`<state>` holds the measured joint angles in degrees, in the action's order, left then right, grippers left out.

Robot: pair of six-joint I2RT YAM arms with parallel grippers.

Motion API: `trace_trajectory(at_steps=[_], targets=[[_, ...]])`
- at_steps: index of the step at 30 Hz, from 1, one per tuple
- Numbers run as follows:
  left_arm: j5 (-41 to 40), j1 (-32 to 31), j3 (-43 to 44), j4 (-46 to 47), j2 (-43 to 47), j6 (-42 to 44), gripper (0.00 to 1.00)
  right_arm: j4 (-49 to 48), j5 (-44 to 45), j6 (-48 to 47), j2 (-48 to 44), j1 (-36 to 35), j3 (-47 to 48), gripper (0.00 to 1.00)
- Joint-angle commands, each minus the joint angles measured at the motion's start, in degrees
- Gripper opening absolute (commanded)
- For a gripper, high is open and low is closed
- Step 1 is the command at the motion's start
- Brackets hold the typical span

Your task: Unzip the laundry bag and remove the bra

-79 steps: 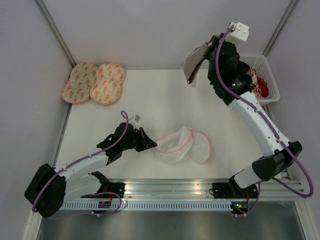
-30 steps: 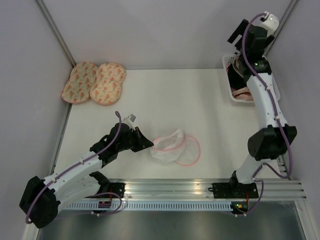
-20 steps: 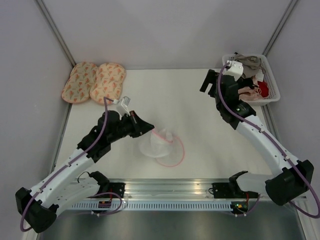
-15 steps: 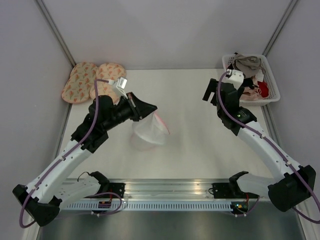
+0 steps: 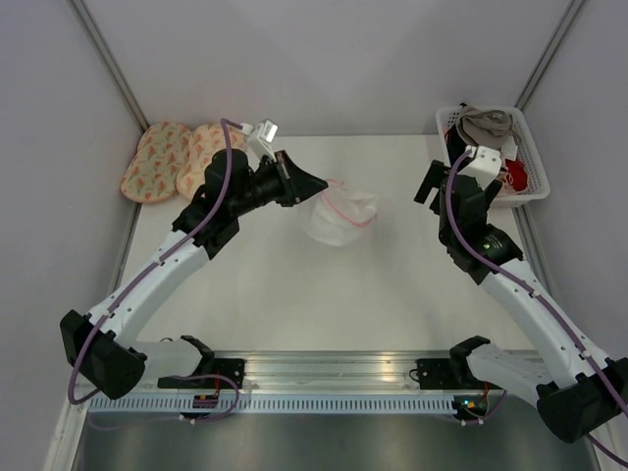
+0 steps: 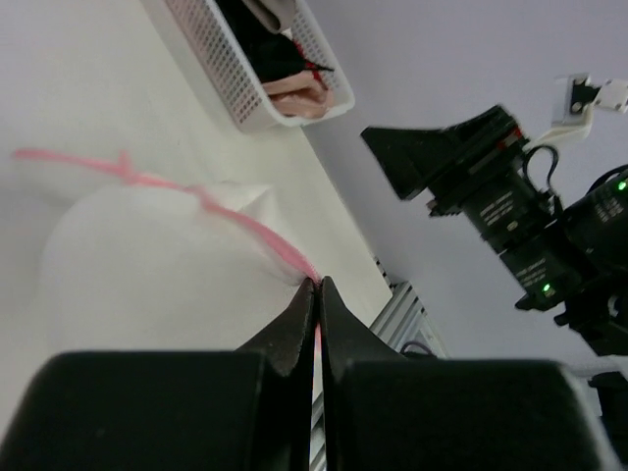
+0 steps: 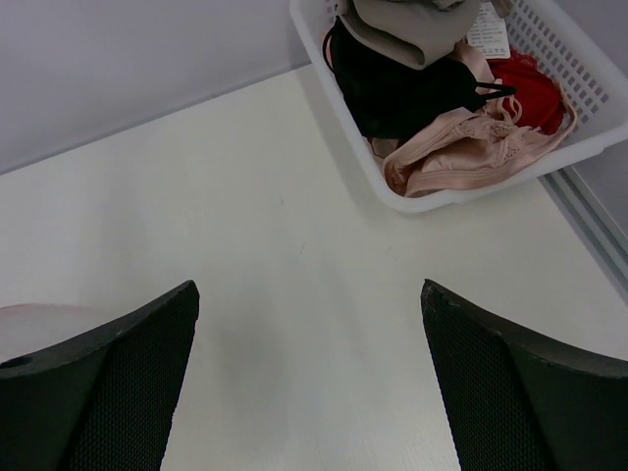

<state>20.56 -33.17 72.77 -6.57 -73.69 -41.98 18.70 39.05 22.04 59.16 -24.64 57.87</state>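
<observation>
The laundry bag (image 5: 339, 218), a white mesh pouch with pink trim, hangs limp off the table at the far middle. My left gripper (image 5: 319, 183) is shut on its pink edge. In the left wrist view the bag (image 6: 157, 265) droops away from the pinched tips of that gripper (image 6: 316, 283). The taupe bra (image 5: 486, 125) lies on top of the clothes in the white basket (image 5: 538, 179) at the far right. My right gripper (image 5: 432, 183) hovers open and empty just left of the basket. In its wrist view, bare table shows between the right gripper's (image 7: 309, 294) fingers, and the bra (image 7: 402, 25) lies beyond.
Two peach patterned pads (image 5: 182, 159) lie at the far left corner. The basket (image 7: 579, 59) also holds a black bra (image 7: 402, 93), a pink garment (image 7: 471, 147) and a red one (image 7: 525, 83). Grey walls close in the left, far and right sides.
My left arm has lifted the laundry bag off the near middle of the table and carried it far and right. My right arm left the bra in the basket and came down beside it.
</observation>
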Motion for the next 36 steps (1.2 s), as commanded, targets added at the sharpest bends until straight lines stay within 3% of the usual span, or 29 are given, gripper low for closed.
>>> trace_trajectory(at_steps=[1, 6, 15, 26, 32, 36], targets=[[-0.51, 1.0, -7.88, 2.54, 8.19, -0.21, 0.02, 2.04, -1.5, -0.69, -0.45, -0.32, -0.21, 0.98], [-4.56, 1.35, -22.99, -4.23, 18.31, -1.26, 0.02, 3.19, -8.18, 0.63, 1.31, -0.23, -3.62, 0.98], [5.55, 1.26, -42.87, -6.09, 17.88, -2.59, 0.02, -3.3, -30.49, 9.15, 6.06, -0.32, -16.27, 0.98], [0.1, 1.26, -46.32, -6.09, 20.25, -3.46, 0.02, -6.74, -44.84, 16.62, 4.13, -3.74, -24.63, 0.98], [-0.95, 1.26, -46.32, -6.35, 21.31, -3.81, 0.02, -9.65, -43.54, 21.46, 4.83, -6.2, -29.65, 0.97], [-1.48, 1.26, -46.41, -6.79, 23.06, -4.17, 0.02, -10.52, -43.09, 23.57, 4.56, -6.91, -31.32, 0.87]])
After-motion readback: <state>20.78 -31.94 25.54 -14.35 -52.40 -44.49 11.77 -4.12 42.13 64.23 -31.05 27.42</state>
